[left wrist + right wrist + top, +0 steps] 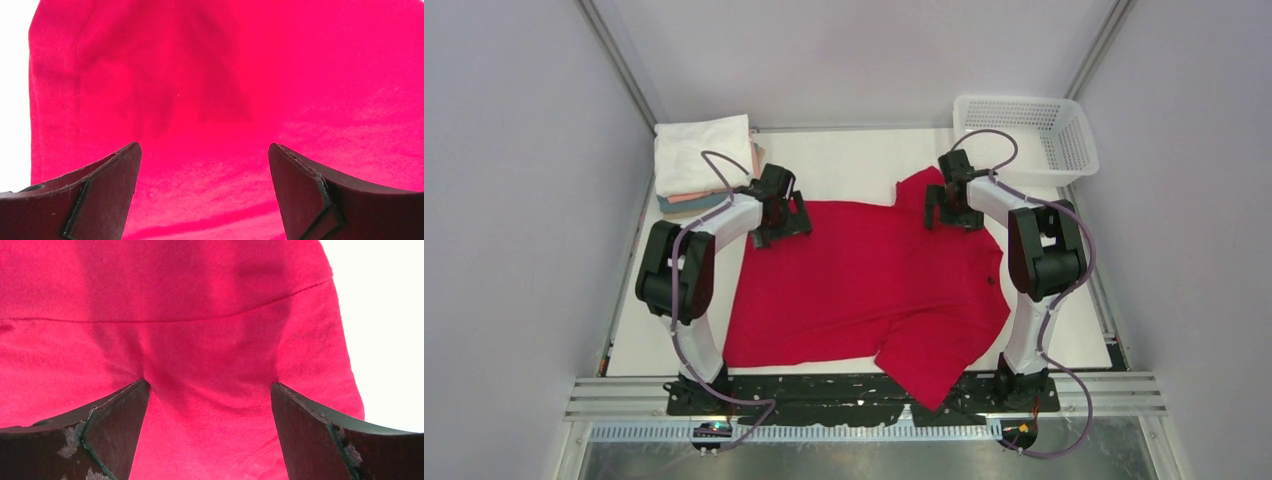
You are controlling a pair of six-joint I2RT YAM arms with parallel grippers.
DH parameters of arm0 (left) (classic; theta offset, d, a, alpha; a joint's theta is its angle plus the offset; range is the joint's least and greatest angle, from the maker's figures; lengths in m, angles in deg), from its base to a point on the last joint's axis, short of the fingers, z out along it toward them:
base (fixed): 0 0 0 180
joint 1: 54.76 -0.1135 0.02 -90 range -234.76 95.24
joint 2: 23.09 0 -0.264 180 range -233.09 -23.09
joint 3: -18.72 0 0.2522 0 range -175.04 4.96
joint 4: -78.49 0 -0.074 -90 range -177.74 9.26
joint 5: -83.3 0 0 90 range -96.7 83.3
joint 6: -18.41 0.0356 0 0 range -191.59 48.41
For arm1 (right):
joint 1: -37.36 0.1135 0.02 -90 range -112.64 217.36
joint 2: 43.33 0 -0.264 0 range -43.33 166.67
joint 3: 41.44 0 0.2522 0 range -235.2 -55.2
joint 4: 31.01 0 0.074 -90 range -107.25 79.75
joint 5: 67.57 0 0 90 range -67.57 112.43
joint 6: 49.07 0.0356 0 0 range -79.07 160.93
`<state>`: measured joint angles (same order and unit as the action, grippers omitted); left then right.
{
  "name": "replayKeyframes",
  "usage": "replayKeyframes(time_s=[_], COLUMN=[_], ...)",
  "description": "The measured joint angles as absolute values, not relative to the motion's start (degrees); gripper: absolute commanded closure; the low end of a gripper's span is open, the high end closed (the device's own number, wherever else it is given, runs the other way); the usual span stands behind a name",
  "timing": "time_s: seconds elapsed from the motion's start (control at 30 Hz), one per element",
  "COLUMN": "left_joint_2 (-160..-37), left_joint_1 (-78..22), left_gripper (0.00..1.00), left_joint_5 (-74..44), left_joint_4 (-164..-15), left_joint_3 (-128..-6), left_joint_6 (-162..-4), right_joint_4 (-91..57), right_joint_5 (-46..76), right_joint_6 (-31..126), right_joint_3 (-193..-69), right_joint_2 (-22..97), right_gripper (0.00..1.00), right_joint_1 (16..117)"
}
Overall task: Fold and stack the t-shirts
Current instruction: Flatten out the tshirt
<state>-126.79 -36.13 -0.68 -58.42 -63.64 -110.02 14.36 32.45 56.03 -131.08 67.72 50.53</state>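
Observation:
A bright red t-shirt [869, 285] lies spread flat across the middle of the table, one sleeve hanging over the near edge. My left gripper [784, 222] stands open over the shirt's far-left corner, its fingers [100, 195] wide apart just above the red cloth [240, 90]. My right gripper [952, 212] is open over the far sleeve, both fingertips [305, 435] pressing down into the red fabric [210, 370], which dimples between them. Neither holds anything. A stack of folded t-shirts [704, 160], white on top with salmon, teal and tan beneath, sits at the far left.
A white plastic mesh basket [1029, 135] stands at the far right corner. The white table surface [844, 160] shows beyond the shirt, and metal frame rails run along both sides and the near edge.

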Motion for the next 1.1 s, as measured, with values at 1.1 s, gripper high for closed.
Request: replayKeyframes(time_s=[1.1], left_joint_2=[-146.1], left_joint_1=[-40.0], left_gripper=[0.0], left_joint_5=[-10.0], left_joint_4=[-51.3], left_joint_3=[-91.7], left_joint_6=[-106.9], right_joint_4=[30.0], right_joint_5=[21.3], right_joint_6=[47.6], right_joint_3=[-160.9], right_joint_2=[85.6], right_gripper=[0.05], right_joint_1=[42.3])
